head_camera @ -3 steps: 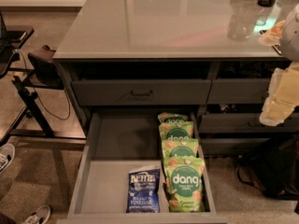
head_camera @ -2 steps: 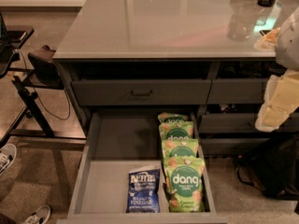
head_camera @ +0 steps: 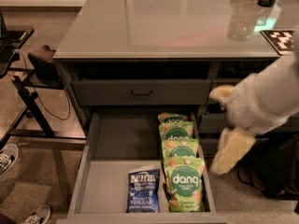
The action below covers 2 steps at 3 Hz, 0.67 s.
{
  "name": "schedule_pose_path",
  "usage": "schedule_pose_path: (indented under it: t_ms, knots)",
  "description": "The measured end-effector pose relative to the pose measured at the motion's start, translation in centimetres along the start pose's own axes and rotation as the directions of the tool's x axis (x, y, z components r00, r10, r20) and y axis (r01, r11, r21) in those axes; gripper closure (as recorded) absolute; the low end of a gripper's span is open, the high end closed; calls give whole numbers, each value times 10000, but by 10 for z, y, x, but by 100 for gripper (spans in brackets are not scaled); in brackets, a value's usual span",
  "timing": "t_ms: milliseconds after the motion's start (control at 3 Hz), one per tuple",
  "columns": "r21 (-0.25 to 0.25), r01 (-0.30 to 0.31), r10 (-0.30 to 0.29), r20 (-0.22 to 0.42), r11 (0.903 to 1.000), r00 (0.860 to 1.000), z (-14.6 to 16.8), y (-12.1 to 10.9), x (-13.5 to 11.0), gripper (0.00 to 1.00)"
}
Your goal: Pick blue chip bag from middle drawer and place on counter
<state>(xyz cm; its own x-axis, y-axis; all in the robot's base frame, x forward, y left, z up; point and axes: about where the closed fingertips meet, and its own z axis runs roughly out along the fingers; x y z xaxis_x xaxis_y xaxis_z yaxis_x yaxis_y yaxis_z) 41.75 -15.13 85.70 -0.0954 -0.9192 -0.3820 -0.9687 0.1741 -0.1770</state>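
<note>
The blue chip bag (head_camera: 144, 190) lies flat at the front of the open middle drawer (head_camera: 100, 171), left of a row of several green "dang" bags (head_camera: 183, 183). The counter (head_camera: 159, 22) spans the top above the drawers. My gripper (head_camera: 227, 123) comes in from the right on a white arm. It hangs in front of the right-hand drawer fronts, right of the dang bags and above the drawer's right wall. Its two yellowish fingers (head_camera: 232, 151) stand apart and hold nothing. It is well clear of the blue bag.
A shut shallow drawer with a bar handle (head_camera: 141, 94) sits above the open one. On the counter stand a black cup (head_camera: 241, 20) and a black-and-white marker tag (head_camera: 281, 40). A black stand (head_camera: 32, 87) and shoes (head_camera: 7, 157) are on the left. A dark bag (head_camera: 275, 171) lies on the floor at the right.
My arm has swung in from the right edge to the left and lower, so the gripper now hangs near the drawer's right side. The bags have not moved.
</note>
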Motion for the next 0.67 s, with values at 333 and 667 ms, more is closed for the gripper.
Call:
schedule_pose_path:
  t_ms: [333,667]
  knots:
    - [-1230,-266,342,600,9920,9976,114,27,1,0]
    - [-2142,-828,973,579,9733,9936,220,51,9,0]
